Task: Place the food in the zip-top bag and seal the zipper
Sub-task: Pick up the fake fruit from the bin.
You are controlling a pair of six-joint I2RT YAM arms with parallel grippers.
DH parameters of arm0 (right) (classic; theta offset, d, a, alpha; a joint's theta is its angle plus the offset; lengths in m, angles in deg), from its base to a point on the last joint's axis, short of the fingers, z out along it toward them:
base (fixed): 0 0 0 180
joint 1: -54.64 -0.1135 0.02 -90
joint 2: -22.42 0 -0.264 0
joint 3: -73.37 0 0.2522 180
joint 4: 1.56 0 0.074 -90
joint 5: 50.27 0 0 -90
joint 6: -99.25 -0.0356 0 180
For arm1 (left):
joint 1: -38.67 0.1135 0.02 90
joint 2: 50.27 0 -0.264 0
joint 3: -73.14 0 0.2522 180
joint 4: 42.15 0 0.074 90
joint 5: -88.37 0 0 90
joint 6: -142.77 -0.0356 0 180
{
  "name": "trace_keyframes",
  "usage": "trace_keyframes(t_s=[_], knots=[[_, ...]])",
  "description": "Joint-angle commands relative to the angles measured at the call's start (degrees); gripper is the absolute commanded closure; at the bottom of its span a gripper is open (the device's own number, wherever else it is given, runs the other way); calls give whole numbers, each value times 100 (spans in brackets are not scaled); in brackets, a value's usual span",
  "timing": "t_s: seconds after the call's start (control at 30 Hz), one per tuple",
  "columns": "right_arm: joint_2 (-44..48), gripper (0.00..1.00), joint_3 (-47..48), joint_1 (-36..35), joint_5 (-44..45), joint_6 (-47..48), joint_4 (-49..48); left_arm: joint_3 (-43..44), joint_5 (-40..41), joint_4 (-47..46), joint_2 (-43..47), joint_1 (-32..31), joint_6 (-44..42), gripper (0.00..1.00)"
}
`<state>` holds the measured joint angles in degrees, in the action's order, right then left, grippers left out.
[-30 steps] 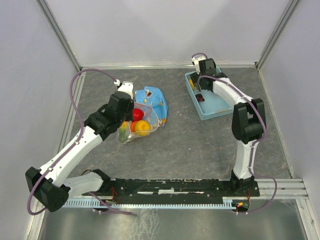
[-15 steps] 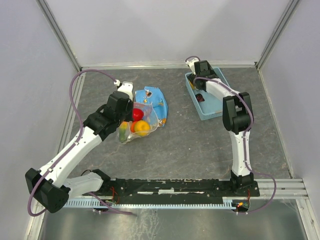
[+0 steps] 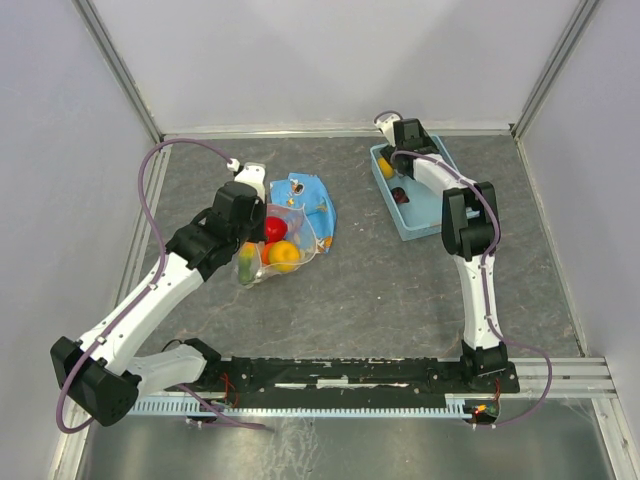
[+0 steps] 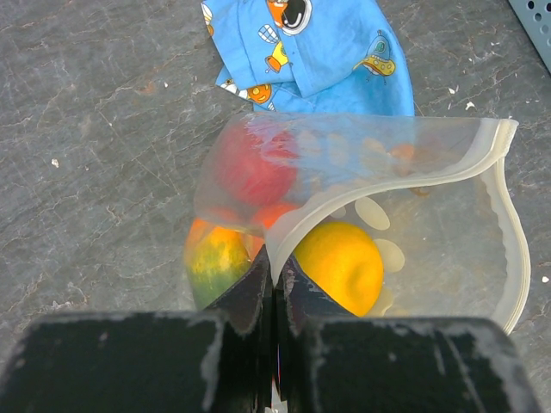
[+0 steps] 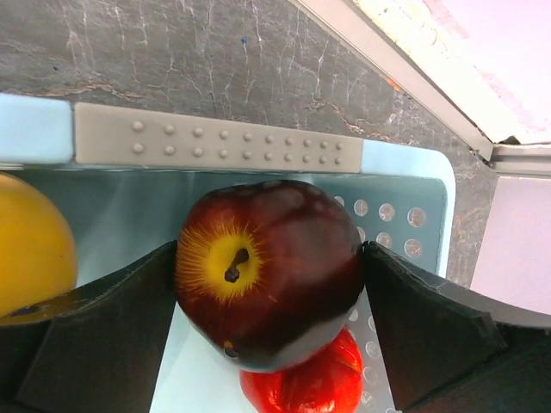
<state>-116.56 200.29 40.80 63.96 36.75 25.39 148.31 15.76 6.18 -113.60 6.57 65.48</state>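
Obs: R gripper (image 5: 269, 297) is down in the light blue basket (image 5: 215, 142) at far right of the table (image 3: 400, 290). Its fingers (image 5: 103, 335) are on both sides of the dark maroon apple (image 5: 267, 258), still open but closing on it, stem end facing the wrist cam. Can't tell if the apple is clear of the loose red fruit (image 5: 301, 387) under it. Loose yellow fruit (image 5: 30, 249) sits just beside, also in the basket. L gripper (image 4: 274, 284) is fully closed, pinching the rim of the zip-top bag (image 4: 430, 249). Bag lies left of centre, far edge touching the blue cloth (image 4: 310, 52). It holds the bagged yellow fruit (image 4: 340, 262), bagged red fruit (image 4: 254, 163) and green-orange fruit (image 4: 215, 262). Zipper (image 4: 512, 232) is unsealed: the white strip loops out from the pinch pt and back, mouth gaping. Key relation: bag is left of the apple and nearer the arm bases, well apart, bare table between. Long axis of the mouth appears to run from the L pinch toward the basket side, so the opening looks reachable from the R side. Judgement: R arm carries, L arm only props the mouth. Next move needs the apple over the gap, not on the lip.
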Motion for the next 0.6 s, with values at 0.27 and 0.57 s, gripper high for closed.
trace_keyframes(t_s=[0.27,0.57], knots=[[114,23,-100,3,-240,-103,323,-32,-231,-259,83,45,-209,97],[1018,45,-754,-4,-514,-791,387,-20,-389,-264,170,63,-200,97]])
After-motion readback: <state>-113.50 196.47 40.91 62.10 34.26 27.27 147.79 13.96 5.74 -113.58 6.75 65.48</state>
